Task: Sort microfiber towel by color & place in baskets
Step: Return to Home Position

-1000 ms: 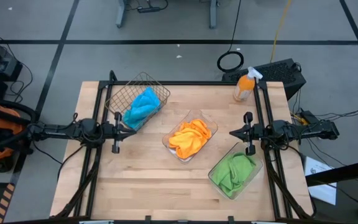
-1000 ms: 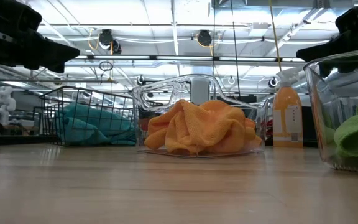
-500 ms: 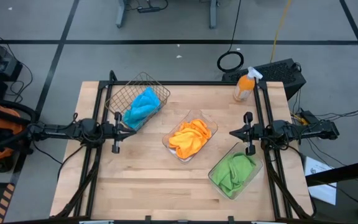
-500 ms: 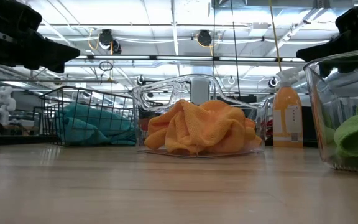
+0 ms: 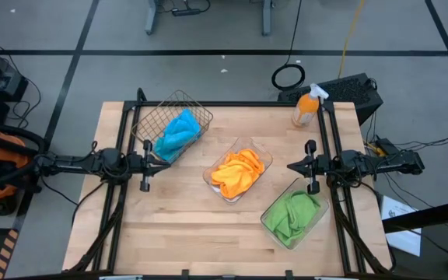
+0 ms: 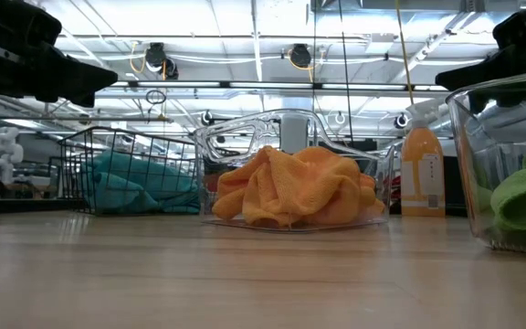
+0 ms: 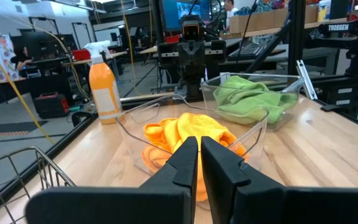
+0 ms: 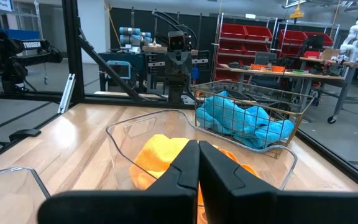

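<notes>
Blue towels [image 5: 179, 132] lie in the dark wire basket [image 5: 151, 117] at the far left. Orange towels [image 5: 237, 173] fill the clear tray [image 5: 218, 159] at mid-table, and green towels [image 5: 292, 214] fill the clear tray [image 5: 317, 222] at the near right. My left gripper [image 5: 167, 161] hovers shut and level at the table's left, just beside the wire basket, pointing right. My right gripper [image 5: 291, 166] hovers shut and level at the right, pointing left. Both hold nothing. In the wrist views the fingers [image 7: 199, 163] [image 8: 197, 163] stand together.
An orange spray bottle [image 5: 306, 106] with a white nozzle stands at the far right corner. Black frame rails [image 5: 327, 140] run along both table sides. Bare wood lies along the near edge and the near left [image 5: 169, 225].
</notes>
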